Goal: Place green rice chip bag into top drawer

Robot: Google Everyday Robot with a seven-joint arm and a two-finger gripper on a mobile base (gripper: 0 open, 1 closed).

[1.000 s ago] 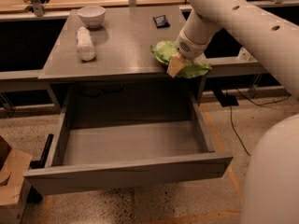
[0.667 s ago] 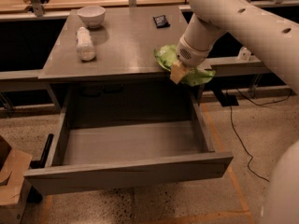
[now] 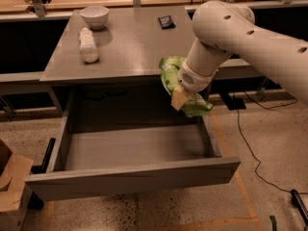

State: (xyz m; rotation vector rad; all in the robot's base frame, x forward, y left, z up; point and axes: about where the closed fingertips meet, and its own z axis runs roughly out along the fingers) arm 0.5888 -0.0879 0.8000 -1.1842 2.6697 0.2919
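Note:
The green rice chip bag (image 3: 169,73) is a crinkly light-green bag held in the air at the desk's front right edge, above the right end of the top drawer (image 3: 134,146). My gripper (image 3: 180,97) is shut on the bag; a tan fingertip shows in front of it. The bag hangs partly off the desk edge, its lower part over the drawer's right side wall. The drawer is pulled fully open, a wide shallow grey box with a flat front panel, and nothing lies in it.
On the grey desk top (image 3: 130,42) lie a white plastic bottle (image 3: 88,45), a white bowl (image 3: 94,16) and a small black packet (image 3: 166,21). A cardboard box (image 3: 12,182) stands at the lower left. A black cable (image 3: 250,143) runs over the floor at right.
My gripper has lifted the green bag off the desk top and carried it forward and down, past the desk's front edge, over the drawer's right end.

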